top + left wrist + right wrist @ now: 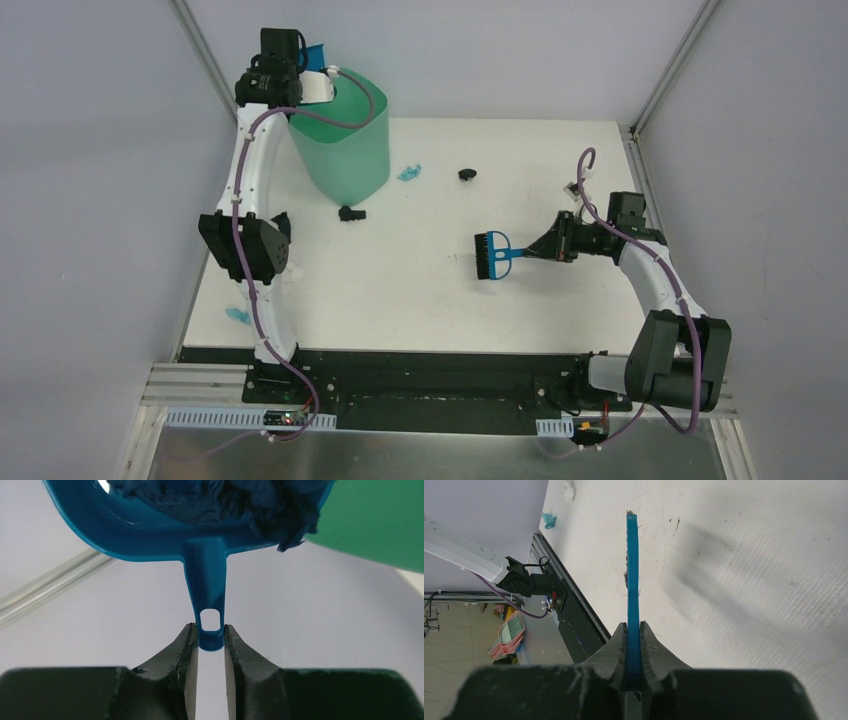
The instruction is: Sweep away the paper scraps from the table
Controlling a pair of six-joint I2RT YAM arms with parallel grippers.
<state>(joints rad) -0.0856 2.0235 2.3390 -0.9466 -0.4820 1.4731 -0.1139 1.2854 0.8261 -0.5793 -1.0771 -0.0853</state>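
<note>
Presently, stock stands as follows, taking twelve o'clock as the far edge of the counter (420, 300) in the top view.

1. Left claw (211, 638): clenched on the tip of the handle of the blue dustpan (150, 535). I hold it raised off the counter at eleven o'clock, by the rim of the mint-green bin (345, 150).
2. Dustpan load: a heap of dark blue paper scraps (215, 500) against the pan's back wall. One tuft hangs over the edge on the bin's side. Not yet tipped out.
3. Right claw (634, 630): clenched on the handle of the blue brush (492, 255) at three o'clock, with the bristle head towards nine. I cannot tell whether the bristles touch the counter.
4. Scraps on the counter:
   - light blue wad (409, 172), near the bin at its three o'clock
   - black wad (466, 174), farther along the same line
   - second black wad (351, 213), at the bin's foot at its six o'clock
   - second light blue wad (238, 316), at eight o'clock, beside my left arm

Progress, by my reckoning: one panful is gathered and awaits emptying. At least four scraps, well apart, remain to be swept.
</note>
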